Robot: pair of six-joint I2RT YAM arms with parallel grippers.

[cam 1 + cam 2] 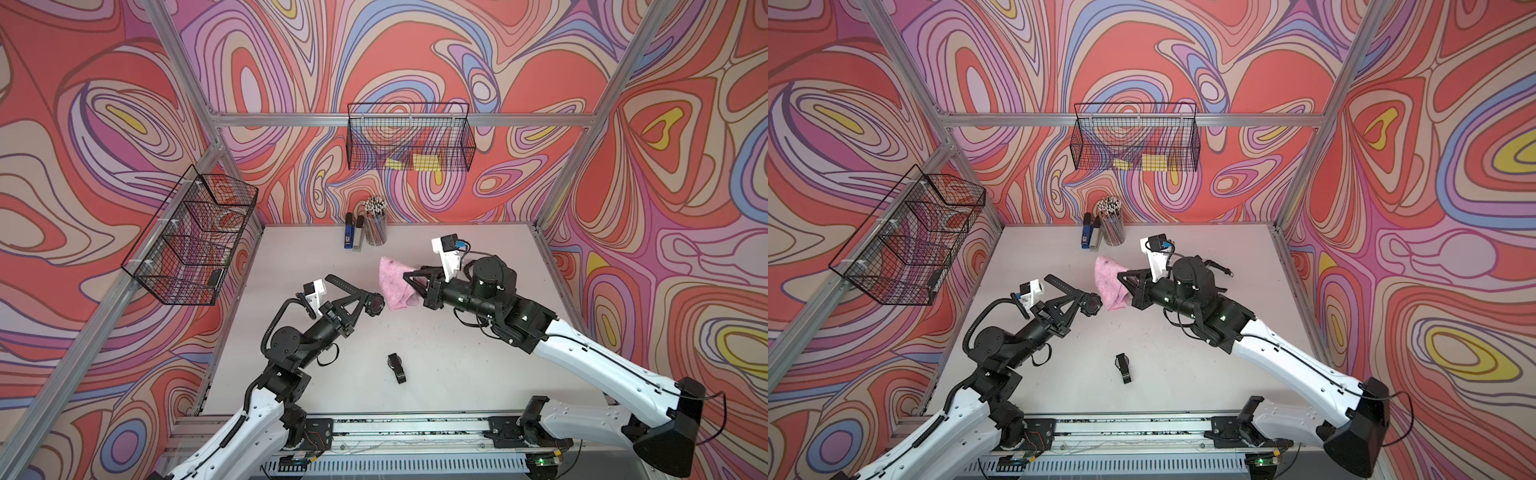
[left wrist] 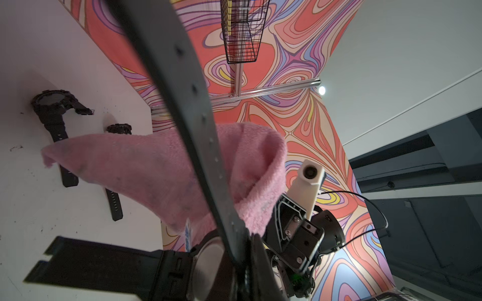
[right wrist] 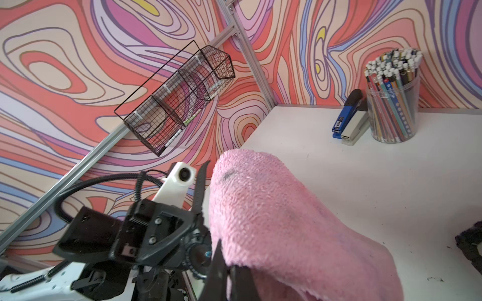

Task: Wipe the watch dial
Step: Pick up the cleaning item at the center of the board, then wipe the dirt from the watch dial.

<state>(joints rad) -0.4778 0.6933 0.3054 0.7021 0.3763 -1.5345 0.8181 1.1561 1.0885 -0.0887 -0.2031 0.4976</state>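
Watch [image 1: 376,306] in left end effector [image 1: 363,300], pink cloth [image 1: 392,286] in right end effector [image 1: 410,275], over speckled white table [image 1: 457,365]

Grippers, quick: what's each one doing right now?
Left gripper: closed, holding the watch.
Right gripper: closed, holding the pink cloth.

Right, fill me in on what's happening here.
The left fingers hold a watch up off the table, with its dial turned toward the other arm. The right fingers are shut on a pink cloth that hangs right beside the dial; whether they touch can't be told. A spare watch lies on the table nearer the arms' bases.
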